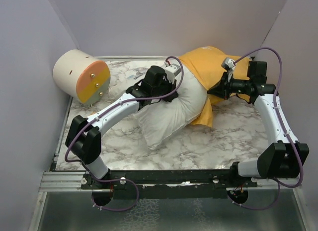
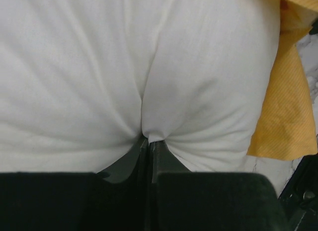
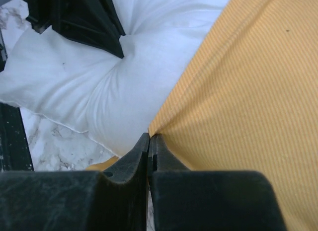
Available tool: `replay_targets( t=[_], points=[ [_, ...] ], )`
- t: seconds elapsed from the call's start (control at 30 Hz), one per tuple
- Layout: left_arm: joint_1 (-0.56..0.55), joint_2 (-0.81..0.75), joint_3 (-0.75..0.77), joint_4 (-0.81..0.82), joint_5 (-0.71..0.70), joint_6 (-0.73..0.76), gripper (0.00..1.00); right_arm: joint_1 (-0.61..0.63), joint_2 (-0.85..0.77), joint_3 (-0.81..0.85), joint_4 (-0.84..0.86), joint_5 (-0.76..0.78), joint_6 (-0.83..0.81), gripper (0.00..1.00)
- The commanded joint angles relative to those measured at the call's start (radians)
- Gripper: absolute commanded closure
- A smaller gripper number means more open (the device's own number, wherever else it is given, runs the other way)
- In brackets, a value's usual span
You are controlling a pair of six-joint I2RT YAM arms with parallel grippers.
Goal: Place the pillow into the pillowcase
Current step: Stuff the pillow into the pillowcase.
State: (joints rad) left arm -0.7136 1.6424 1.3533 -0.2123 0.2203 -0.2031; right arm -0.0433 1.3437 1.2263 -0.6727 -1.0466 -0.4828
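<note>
The plump white pillow (image 1: 169,114) lies mid-table, its far end tucked partway inside the orange-yellow pillowcase (image 1: 206,67). My left gripper (image 1: 160,94) is shut on a pinch of the pillow's fabric, which puckers around the tips. In the left wrist view the pillow (image 2: 149,67) fills the frame above that gripper (image 2: 149,140), with the pillowcase (image 2: 283,121) at the right. My right gripper (image 1: 214,91) is shut on the pillowcase's open edge. The right wrist view shows this gripper (image 3: 150,136) pinching the pillowcase (image 3: 248,92), beside the pillow (image 3: 99,87).
A cream-and-orange cylinder (image 1: 82,76) lies at the back left of the marble table (image 1: 223,141). Grey walls enclose the table on three sides. A black rail (image 1: 189,176) runs along the near edge, carrying both arm bases.
</note>
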Motion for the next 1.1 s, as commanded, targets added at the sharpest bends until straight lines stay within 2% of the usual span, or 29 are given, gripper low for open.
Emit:
replay_targets(
  t=[0.0,0.1,0.23,0.3,0.5,0.6,0.83,0.87,0.9,1.07],
  points=[
    [0.038,0.048,0.028,0.122,0.161,-0.099,1.0,0.048,0.025,0.068,-0.009,-0.227,0.088,1.0],
    [0.038,0.045,-0.008,0.187,0.239,-0.136,1.0,0.048,0.055,0.033,0.019,-0.135,0.094,1.0],
    [0.026,0.044,-0.065,0.218,0.322,-0.181,1.0,0.052,0.056,0.051,0.02,-0.118,0.081,1.0],
    [0.004,0.041,-0.071,0.227,0.332,-0.183,1.0,0.066,0.063,0.119,0.014,-0.119,0.086,1.0],
    [-0.023,0.019,-0.05,0.298,0.35,-0.241,1.0,0.214,0.146,0.392,-0.06,-0.113,0.109,1.0],
    [-0.008,0.008,-0.066,0.363,0.367,-0.294,1.0,0.232,0.153,0.363,-0.002,-0.119,0.15,1.0],
    [0.074,0.086,-0.213,0.614,0.42,-0.492,1.0,0.229,0.155,0.17,0.042,0.058,0.082,0.99],
    [0.082,0.104,-0.218,0.628,0.419,-0.501,1.0,0.228,0.143,0.155,0.034,0.062,0.069,0.97],
    [0.089,0.12,-0.22,0.635,0.416,-0.504,1.0,0.224,0.124,0.139,0.023,0.063,0.057,0.91],
    [0.105,0.168,-0.221,0.667,0.407,-0.517,1.0,0.141,-0.074,0.044,0.018,0.011,0.038,0.5]
  ],
)
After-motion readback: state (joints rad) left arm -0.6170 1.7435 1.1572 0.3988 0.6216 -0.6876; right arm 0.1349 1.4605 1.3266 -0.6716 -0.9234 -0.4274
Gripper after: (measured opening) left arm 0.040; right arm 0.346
